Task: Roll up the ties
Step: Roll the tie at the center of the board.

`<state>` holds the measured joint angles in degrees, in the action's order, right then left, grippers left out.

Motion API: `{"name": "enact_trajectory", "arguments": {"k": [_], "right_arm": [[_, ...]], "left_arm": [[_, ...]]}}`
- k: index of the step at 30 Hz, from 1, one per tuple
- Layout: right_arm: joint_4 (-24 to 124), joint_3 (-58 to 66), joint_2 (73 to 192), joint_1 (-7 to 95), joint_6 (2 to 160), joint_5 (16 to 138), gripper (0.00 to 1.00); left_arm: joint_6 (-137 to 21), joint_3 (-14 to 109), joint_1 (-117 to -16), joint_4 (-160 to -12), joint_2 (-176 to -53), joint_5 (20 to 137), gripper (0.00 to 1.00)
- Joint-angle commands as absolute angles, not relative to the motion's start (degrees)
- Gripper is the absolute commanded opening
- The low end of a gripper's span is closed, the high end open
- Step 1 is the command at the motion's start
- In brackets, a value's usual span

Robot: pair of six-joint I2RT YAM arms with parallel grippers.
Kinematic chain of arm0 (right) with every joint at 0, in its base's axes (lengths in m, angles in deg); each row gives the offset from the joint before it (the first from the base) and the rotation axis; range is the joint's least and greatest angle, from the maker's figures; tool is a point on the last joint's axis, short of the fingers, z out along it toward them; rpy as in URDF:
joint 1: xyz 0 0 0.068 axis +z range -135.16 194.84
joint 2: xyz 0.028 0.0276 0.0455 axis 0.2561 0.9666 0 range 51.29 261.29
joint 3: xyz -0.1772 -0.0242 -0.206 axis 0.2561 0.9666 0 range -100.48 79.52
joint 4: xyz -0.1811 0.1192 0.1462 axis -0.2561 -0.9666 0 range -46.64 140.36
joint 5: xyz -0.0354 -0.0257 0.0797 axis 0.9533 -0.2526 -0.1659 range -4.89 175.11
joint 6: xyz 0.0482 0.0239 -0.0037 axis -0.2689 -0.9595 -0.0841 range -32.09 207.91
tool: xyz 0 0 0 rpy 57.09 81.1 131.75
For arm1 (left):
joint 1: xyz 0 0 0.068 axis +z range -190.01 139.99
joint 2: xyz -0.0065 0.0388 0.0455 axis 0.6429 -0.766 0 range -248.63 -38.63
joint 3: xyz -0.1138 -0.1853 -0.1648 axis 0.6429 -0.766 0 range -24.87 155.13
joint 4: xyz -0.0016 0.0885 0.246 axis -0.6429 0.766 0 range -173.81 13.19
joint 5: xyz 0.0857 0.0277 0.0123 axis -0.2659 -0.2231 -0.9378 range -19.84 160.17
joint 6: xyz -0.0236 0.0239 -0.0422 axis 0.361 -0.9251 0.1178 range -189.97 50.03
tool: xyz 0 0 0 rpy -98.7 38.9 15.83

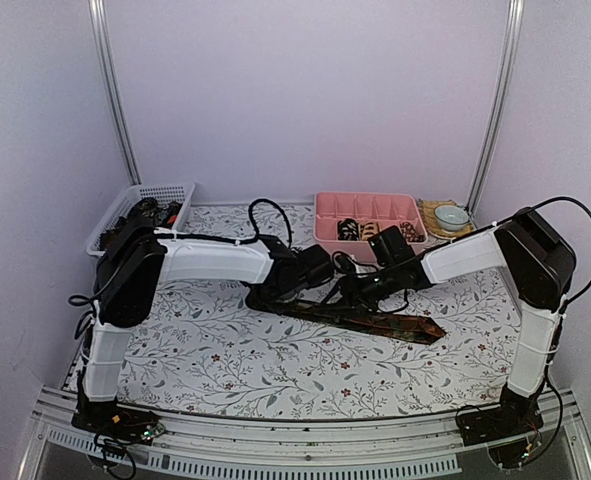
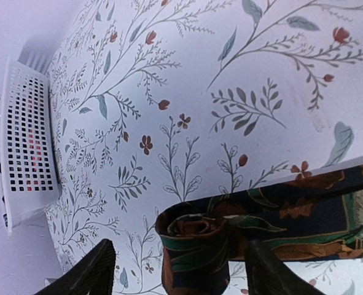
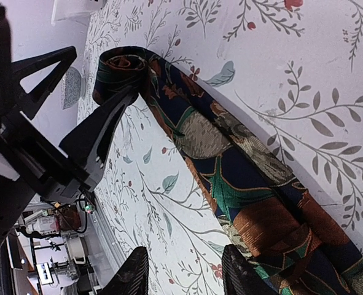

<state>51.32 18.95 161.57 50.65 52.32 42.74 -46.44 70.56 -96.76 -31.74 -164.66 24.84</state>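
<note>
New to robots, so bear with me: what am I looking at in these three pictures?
Two robot arms stand at a table, each with a two-finger gripper. One picture looks down from above; the others come from cameras on the left and right wrists. On the table lies a patterned tie, one end rolled into a coil. The left gripper is open around the coil; the right gripper, also open, is by the flat part. Nothing is held. Behind: a pink tray with rolled ties, a basket, a bowl.

No text, label, brand, number or sign could be read in any of the three views.
</note>
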Motion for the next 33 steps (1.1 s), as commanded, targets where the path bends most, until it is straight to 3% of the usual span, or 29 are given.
{"name": "enact_trajectory", "arguments": {"k": [1,4,11,14,16,23,33], "right_arm": [[52.5,16.7,157.7,50.2,51.4,42.5,0.4],[53.2,15.4,158.2,50.2,50.4,42.5,0.4],[54.8,10.1,161.9,51.3,47.6,43.2,0.4],[56.2,8.5,164.6,52.4,46.0,43.2,0.4],[57.0,5.6,166.6,53.7,45.2,43.2,0.4],[62.1,-0.5,173.5,57.7,41.2,42.5,0.4],[64.9,-3.4,178.7,60.1,37.1,44.2,0.39]], "left_arm": [[-48.1,72.0,-98.1,-34.0,-159.3,28.4,0.75],[-48.3,67.9,-97.5,-38.1,-153.9,33.8,0.8],[-47.3,53.8,-89.3,-50.0,-137.9,48.7,0.81],[-47.4,47.9,-85.2,-54.5,-133.6,53.7,0.74],[-47.8,44.5,-83.0,-56.8,-132.1,56.8,0.63],[-50.1,38.2,-77.7,-64.4,-133.2,65.1,0.44],[-51.3,37.5,-77.1,-67.9,-137.4,68.5,0.38]]}}
